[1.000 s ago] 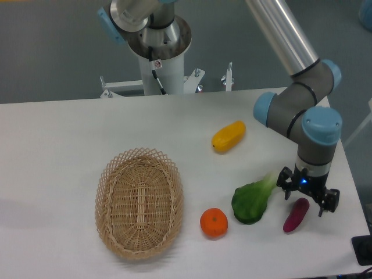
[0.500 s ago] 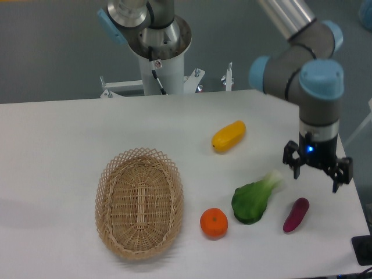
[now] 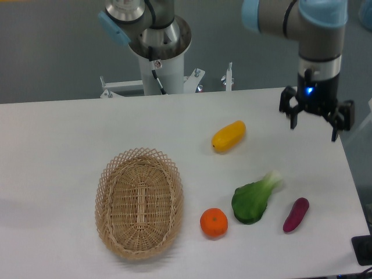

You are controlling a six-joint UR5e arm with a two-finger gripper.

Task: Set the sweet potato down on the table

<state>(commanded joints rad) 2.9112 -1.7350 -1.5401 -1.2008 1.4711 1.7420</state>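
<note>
One item: the sweet potato [image 3: 296,214] lay on the table [image 3: 70,133], near the right edge.
Gripper [image 3: 314,121]: hung high above, fingers spread, empty.
Neighbour: leafy green [image 3: 253,199] just beside.
Risk: tapered shape might roll toward the edge if bumped.

Even, bright overhead lighting, soft faint shadows beneath objects on the table [image 3: 70,133], no glare; focus sharp throughout except slight blur on the green leafy vegetable [image 3: 254,198].
</note>
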